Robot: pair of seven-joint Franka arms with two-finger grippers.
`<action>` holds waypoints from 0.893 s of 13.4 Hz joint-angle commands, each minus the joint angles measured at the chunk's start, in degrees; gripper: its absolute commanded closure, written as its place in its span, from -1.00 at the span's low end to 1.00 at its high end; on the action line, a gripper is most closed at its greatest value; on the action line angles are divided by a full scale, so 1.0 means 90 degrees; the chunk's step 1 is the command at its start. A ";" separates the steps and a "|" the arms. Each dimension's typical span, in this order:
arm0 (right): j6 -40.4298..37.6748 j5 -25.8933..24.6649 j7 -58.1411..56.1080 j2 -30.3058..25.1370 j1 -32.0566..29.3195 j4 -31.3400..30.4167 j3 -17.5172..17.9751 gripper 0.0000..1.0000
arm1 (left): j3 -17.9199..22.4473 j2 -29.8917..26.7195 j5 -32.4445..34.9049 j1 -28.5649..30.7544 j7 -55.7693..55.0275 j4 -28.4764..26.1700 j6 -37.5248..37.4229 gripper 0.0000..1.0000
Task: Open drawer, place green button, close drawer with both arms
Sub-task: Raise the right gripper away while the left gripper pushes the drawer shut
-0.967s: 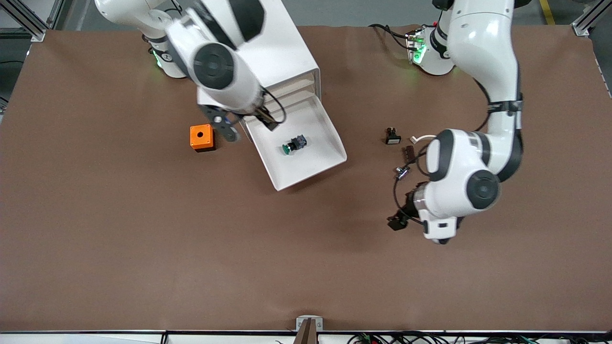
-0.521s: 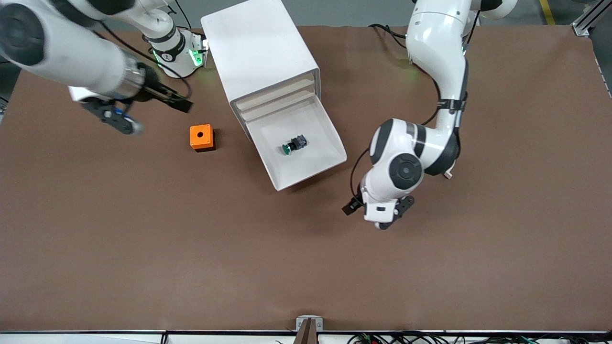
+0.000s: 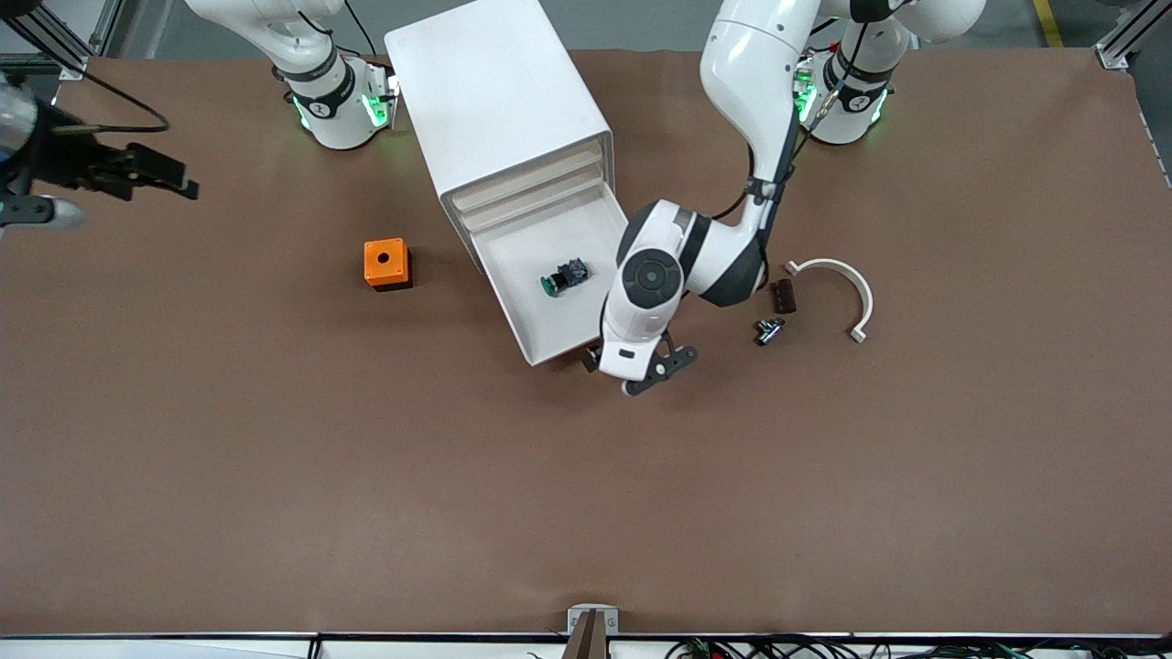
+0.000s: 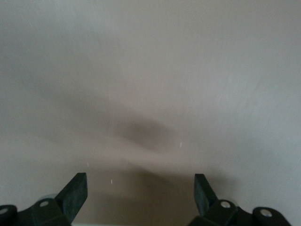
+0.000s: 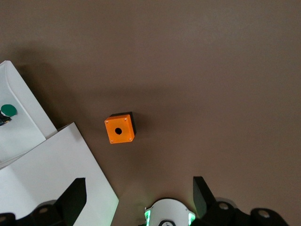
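In the front view, the drawer (image 3: 572,275) is seen pulled well out of the white cabinet (image 3: 499,101), which stands near the tabletop (image 3: 275,476) edge where the arm bases are. The button (image 3: 565,275) lies on its side on the drawer floor, green cap toward the orange cube's side. The left claw (image 3: 632,366) is placed just before the drawer's front, near its middle; whether it touches the drawer front is not shown. The right claw (image 3: 55,197) is held up over the tabletop edge at the right arm's end, and that arm is still moving. An orange cube (image 3: 387,264) sits beside the drawer; a white curved piece (image 3: 865,291) and small dark parts (image 3: 781,296) lie toward the left arm's end.

In the left wrist view, the left claw's fingers (image 4: 75,193) are seen spread apart with only a pale, blurred surface between them (probably the drawer front, though this cannot be told).

In the right wrist view, the right claw's fingers (image 5: 73,197) are spread apart and empty, high over the orange cube (image 5: 120,128), with the button's green cap (image 5: 8,110) visible in the drawer.

The drawer is judged light, stiff, smooth plastic that should slide easily; it is best pushed flat against the middle of its front, since an off-centre push could skew it or shift the cabinet.
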 commanded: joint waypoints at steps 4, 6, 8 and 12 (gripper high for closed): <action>0.0208 -0.0481 -0.0357 -0.0043 -0.0097 0.0378 0.0220 -1.00 | 0.0041 -0.0171 0.0102 -0.0939 -0.0542 -0.0510 0.0108 -1.00; 0.0189 -0.0501 0.0090 -0.0023 0.0077 0.0485 0.0220 -1.00 | 0.0041 -0.0200 0.0102 -0.1232 -0.0875 -0.0520 0.0108 -1.00; 0.0159 -0.0743 0.0648 0.0006 0.0409 0.0505 0.0230 -1.00 | 0.0012 -0.0210 0.0092 -0.1495 -0.1158 -0.0529 0.0098 -1.00; 0.0003 -0.0813 0.0649 -0.0004 0.0469 0.0661 0.0210 -1.00 | 0.0002 -0.0220 0.0063 -0.1916 -0.1510 -0.0607 0.0088 -1.00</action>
